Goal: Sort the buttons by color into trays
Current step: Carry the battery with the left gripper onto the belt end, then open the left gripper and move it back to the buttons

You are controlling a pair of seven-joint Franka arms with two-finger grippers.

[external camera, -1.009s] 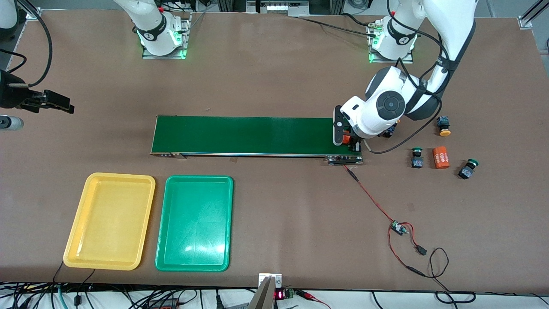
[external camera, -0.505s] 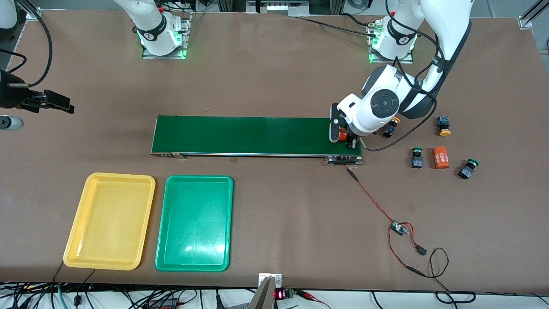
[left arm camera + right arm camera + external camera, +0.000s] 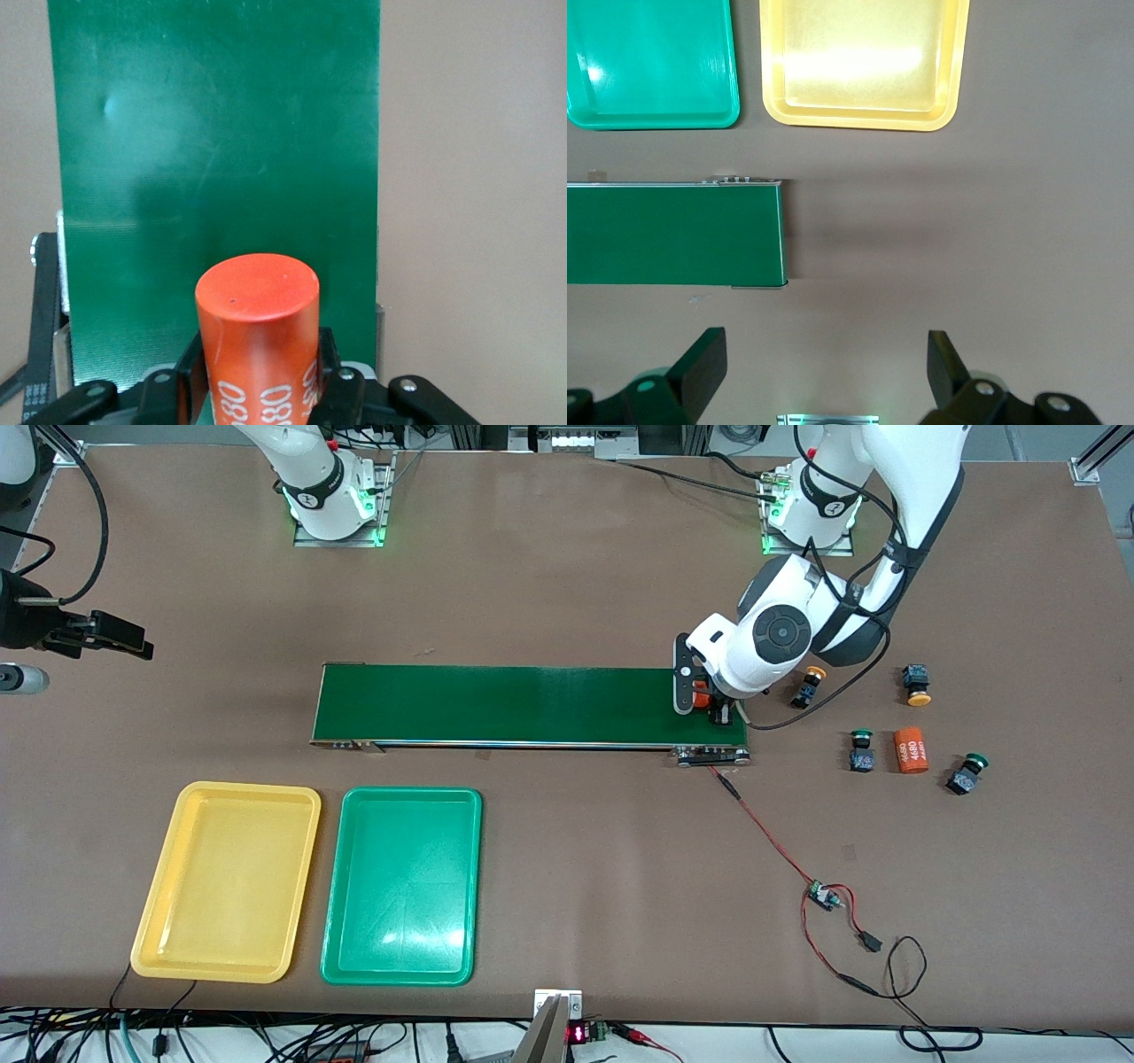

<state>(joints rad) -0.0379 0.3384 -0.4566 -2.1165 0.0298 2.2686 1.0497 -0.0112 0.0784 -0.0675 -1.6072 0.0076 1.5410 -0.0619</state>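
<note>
My left gripper is shut on an orange cylinder printed "4680" and holds it over the left arm's end of the dark green conveyor belt. The buttons lie on the table past that end. One yellow-capped button lies close to the belt and another farther along. Two green-capped buttons lie nearer the front camera. The yellow tray and the green tray sit side by side, nearer the front camera than the belt, and hold nothing. My right gripper hangs open high above the bare table.
A second orange "4680" cylinder lies between the two green-capped buttons. A red wire runs from the belt's motor end to a small circuit board, with loose cable loops beside it. My right gripper juts in at the right arm's end.
My left gripper has carried the orange cylinder a little along the belt toward the right arm's end, uncovering the yellow-capped button by the belt. The right gripper has not moved.
</note>
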